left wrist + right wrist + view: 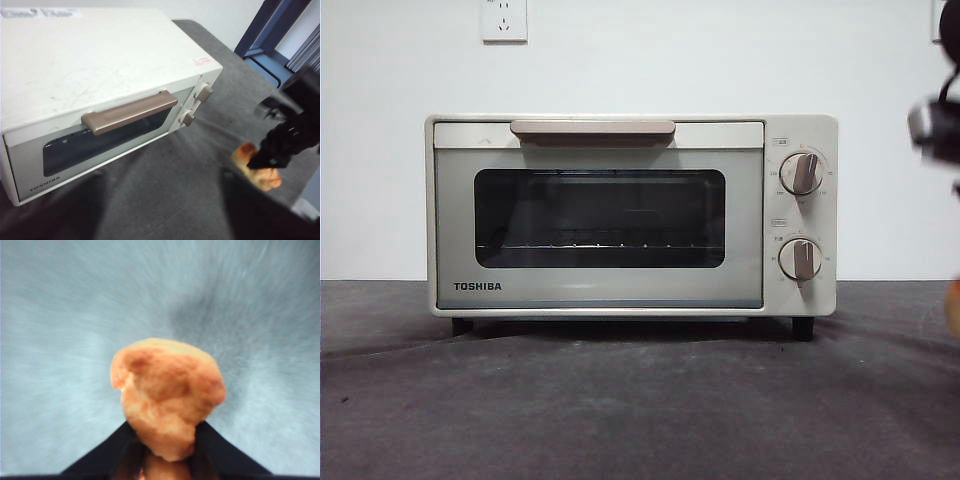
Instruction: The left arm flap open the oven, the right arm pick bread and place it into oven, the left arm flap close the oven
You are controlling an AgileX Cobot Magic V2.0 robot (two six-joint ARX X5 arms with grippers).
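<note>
Bread (167, 395), small golden-orange lumpy loaf, sits pinched between the right gripper's (167, 440) two black fingers (107, 452), which are closed on its lower end; grey surface behind it is motion-blurred in right wrist view. In left wrist view same loaf (255, 167) hangs w/ the black right gripper (280, 147) over the dark grey cloth surface (170, 190), off to the knob side of the oven and in front of it, well apart from the door. Front view catches only an orange sliver of it (953, 308) at the picture's edge, w/ a dark blurred arm part (938, 120) above.

Cream-white boxy TOSHIBA toaster oven (600, 215) stands on its black feet on the surface, door shut, dark glass window (600, 218) showing a wire rack inside. Beige bar handle (592, 130) runs along door top; two round knobs (800, 215) stacked on the panel beside it. White wall behind w/ a white socket (504, 20).

Left gripper (160, 210): two dark blurred fingers (55, 210) spread apart, nothing between them, hovering in front of the oven door, not touching it.
</note>
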